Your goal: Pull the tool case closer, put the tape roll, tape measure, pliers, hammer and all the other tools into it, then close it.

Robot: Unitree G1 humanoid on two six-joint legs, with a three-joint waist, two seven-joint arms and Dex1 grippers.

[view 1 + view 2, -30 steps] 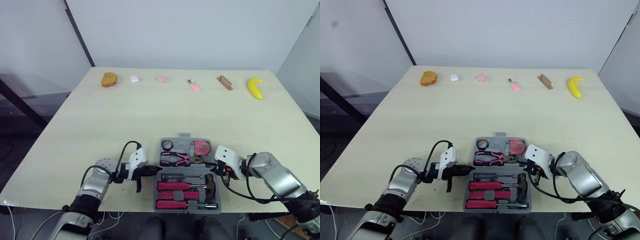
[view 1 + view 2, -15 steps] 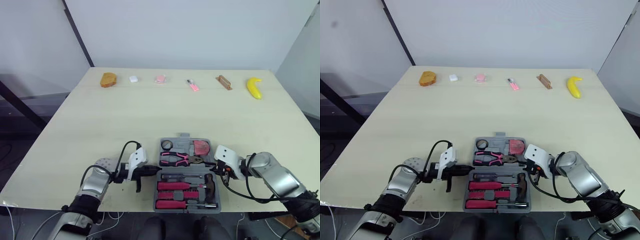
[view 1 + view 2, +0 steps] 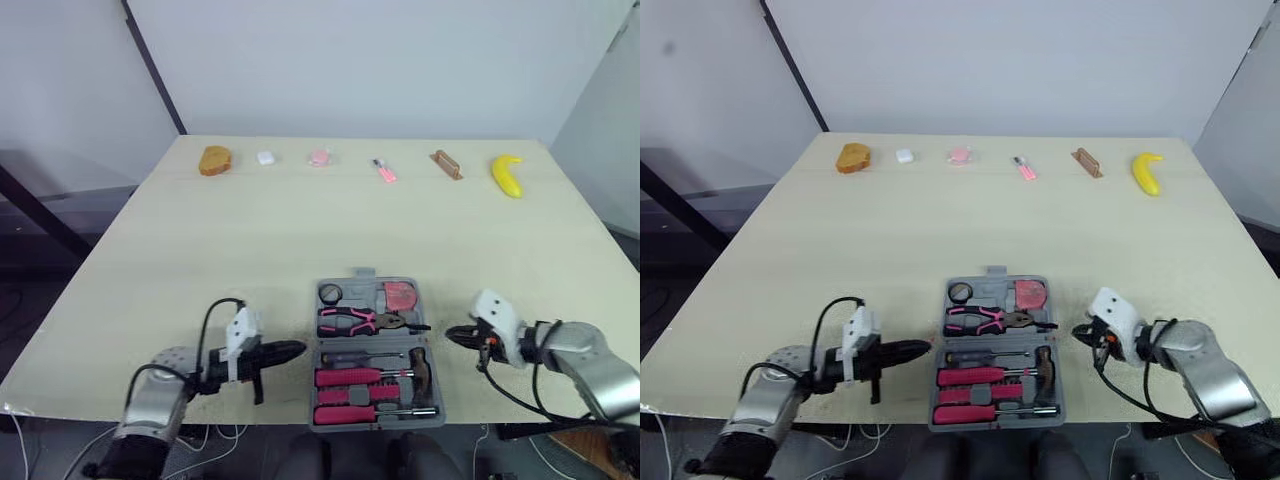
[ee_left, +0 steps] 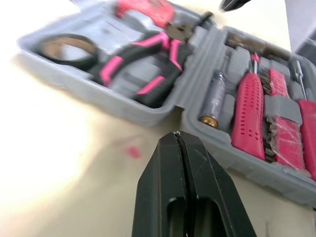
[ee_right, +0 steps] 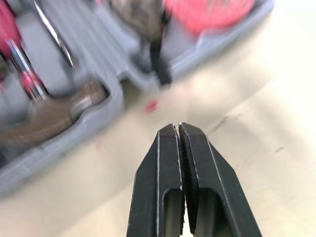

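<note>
Two black-fingered tools lie low over the pale wooden counter [image 3: 300, 230], one on either side of the open grey plastic tool case [image 3: 428, 318], which sits near the counter's front edge.

From the head camera, the left tool [image 3: 298, 347] points at the case's left wall, close beside it without touching, fingers pressed together and empty. The right tool [image 3: 452, 333] points at the right wall across a small gap, fingers likewise together on nothing. Both halves of the case lie flat. The far half holds a black ring-shaped tape roll [image 3: 330, 293], a pink tape measure [image 3: 402, 296] and pink-and-black pliers [image 3: 350, 320]. The near half holds pink-handled screwdrivers [image 3: 345, 376] and a dark-headed hammer [image 3: 420, 368]. Well apart, along the far edge, lie a yellow banana [image 3: 507, 175] and a brown bread-like lump [image 3: 215, 160], with small items between them.

At the left wrist, the fingers [image 4: 163, 168] meet in a tight seam over bare counter. Ahead are the case wall, the tape roll, the pliers and the screwdriver handles.

At the right wrist, the fingers [image 5: 207, 168] are also closed. Beyond them are the hammer head and the pliers' dark nose at the case wall.
</note>
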